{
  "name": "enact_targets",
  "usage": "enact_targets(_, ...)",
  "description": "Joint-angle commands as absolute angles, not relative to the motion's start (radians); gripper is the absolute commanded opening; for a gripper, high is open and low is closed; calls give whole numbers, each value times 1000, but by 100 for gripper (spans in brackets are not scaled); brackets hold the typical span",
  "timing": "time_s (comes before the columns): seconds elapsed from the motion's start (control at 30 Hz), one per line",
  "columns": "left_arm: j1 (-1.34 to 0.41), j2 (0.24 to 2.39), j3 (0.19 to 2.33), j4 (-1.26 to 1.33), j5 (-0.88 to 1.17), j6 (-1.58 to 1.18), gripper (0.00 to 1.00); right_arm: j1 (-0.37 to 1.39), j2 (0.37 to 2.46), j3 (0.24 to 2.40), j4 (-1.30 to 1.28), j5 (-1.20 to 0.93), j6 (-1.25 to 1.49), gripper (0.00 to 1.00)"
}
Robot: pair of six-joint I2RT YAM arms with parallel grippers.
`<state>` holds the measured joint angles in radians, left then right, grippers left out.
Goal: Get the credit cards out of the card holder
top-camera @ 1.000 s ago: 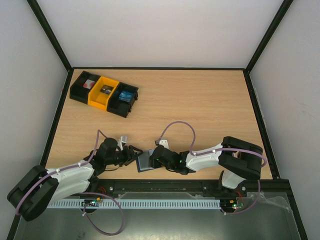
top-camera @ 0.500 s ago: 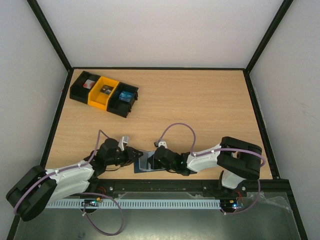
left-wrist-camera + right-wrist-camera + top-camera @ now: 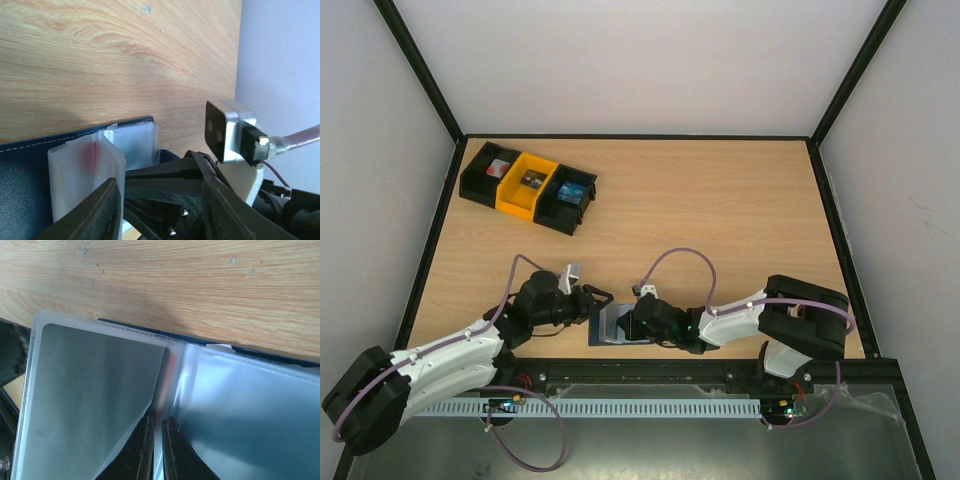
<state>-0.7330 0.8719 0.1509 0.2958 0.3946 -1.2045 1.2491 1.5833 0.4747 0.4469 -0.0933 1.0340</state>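
The dark blue card holder (image 3: 610, 327) lies open near the table's front edge, between both grippers. Its clear plastic sleeves (image 3: 95, 395) stand fanned out, and a red card edge (image 3: 170, 370) shows between two of them. The sleeves (image 3: 85, 172) and the blue cover (image 3: 25, 170) also show in the left wrist view. My right gripper (image 3: 157, 422) is shut on a thin sleeve at the fold; from above it (image 3: 632, 325) sits over the holder. My left gripper (image 3: 159, 180) is part open at the holder's left edge (image 3: 594, 300), with the right gripper's black body between its fingers.
A black-and-yellow row of bins (image 3: 528, 187) with small items stands at the back left. The wooden table (image 3: 720, 220) is ringed by a black frame and white walls. The right wrist's camera block (image 3: 230, 130) is close in front of the left gripper.
The card holder has shifted a little to the left. My left arm has risen and its jaws stand a little narrower. My right gripper stays on the holder.
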Motion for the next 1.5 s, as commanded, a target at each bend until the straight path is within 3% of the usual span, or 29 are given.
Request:
enact_targets(0.0,-745,855,172,238,361,-1198,46,1253,1560,461,409,-51,1034,7)
enact_targets(0.37,-827,945,216,301,354,-1212,46,1253,1556,449,419,-36,1037,7)
enact_targets(0.57,-841,951,214,314,337,-1218,38,1253,1510,418,436,-16,1040,7)
enact_targets(0.87,-841,1013,199,389,343,-1213,29,1253,1467,380,475,15,1048,20)
enact_targets(1.23,-869,1006,201,398,328,-1224,26,1253,1405,359,467,20,1059,15)
enact_targets(1.47,-874,1051,202,435,334,-1226,24,1253,1302,324,441,15,1062,29)
